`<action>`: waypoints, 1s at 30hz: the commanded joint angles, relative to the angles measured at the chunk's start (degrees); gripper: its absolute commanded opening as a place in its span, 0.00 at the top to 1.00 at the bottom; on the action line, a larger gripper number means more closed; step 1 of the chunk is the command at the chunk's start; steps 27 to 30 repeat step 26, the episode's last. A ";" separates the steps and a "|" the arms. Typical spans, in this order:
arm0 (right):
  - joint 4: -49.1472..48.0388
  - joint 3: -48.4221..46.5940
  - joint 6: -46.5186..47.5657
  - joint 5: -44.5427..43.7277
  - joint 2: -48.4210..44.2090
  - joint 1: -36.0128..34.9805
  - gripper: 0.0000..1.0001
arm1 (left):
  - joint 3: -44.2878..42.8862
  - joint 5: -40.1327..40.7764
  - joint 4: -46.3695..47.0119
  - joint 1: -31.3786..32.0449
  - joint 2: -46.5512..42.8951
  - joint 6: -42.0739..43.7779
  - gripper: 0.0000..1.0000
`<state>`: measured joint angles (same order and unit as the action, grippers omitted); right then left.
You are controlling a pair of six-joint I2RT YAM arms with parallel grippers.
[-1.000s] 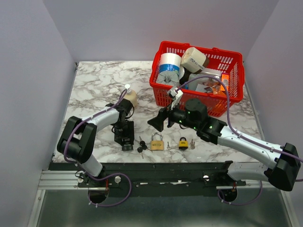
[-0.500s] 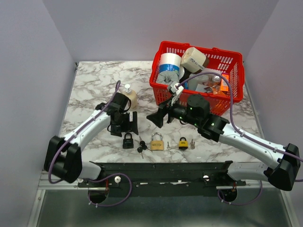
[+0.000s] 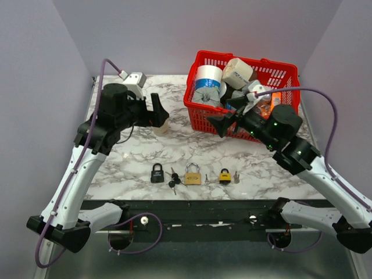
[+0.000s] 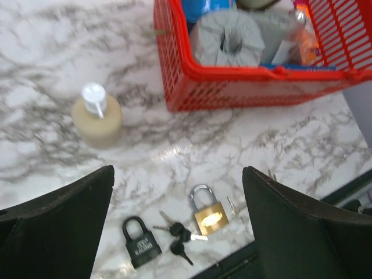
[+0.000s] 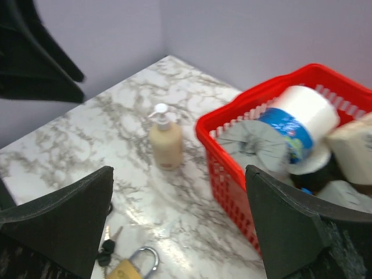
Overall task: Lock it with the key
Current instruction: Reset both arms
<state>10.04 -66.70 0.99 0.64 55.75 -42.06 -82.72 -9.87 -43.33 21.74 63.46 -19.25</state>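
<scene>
Marble-patterned tabletop (image 3: pixel 116 157) with three padlocks in a row near its front edge: a black padlock (image 3: pixel 157 174), a brass padlock (image 3: pixel 193 175) and a small yellow padlock (image 3: pixel 225 176). A bunch of black-headed keys (image 3: pixel 173 181) lies flat between the black and brass locks, just beside both, and sits in neither keyhole. A small silver key lies beside the yellow lock.

Change over the last second: the left gripper (image 3: pixel 158 111), which was low over the black padlock with its jaws partly closed, has spread them fully and lifted up and back. It now hangs empty above the soap bottle (image 4: pixel 97 116). The right gripper (image 3: pixel 224 121) has likewise risen from near the brass lock to the front wall of the red basket (image 4: pixel 232 87). Its jaws are spread wide and hold nothing.

Reading for the task: the black padlock rests alone on the marble, and in the left wrist view its shackle looks seated at both ends. Whether it is actually latched cannot be told. With both arms withdrawn and the keys loose on the table, this looks like either the release after work on the black lock or a reset before the next one. The brass and yellow locks appear to be untouched.
</scene>
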 commanded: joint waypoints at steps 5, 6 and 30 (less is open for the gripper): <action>8.06 5.69 -2.91 -1.00 -13.53 15.16 0.00 | -9.04 -6.40 -11.25 -2.40 4.48 12.92 0.01; 9.28 6.31 -5.02 0.83 -14.95 18.13 0.00 | -8.52 -5.00 -10.99 -2.57 4.13 12.74 0.01; 14.13 20.82 -12.42 11.84 -32.01 28.88 0.00 | 6.61 3.19 -9.67 -8.73 -6.95 11.60 0.01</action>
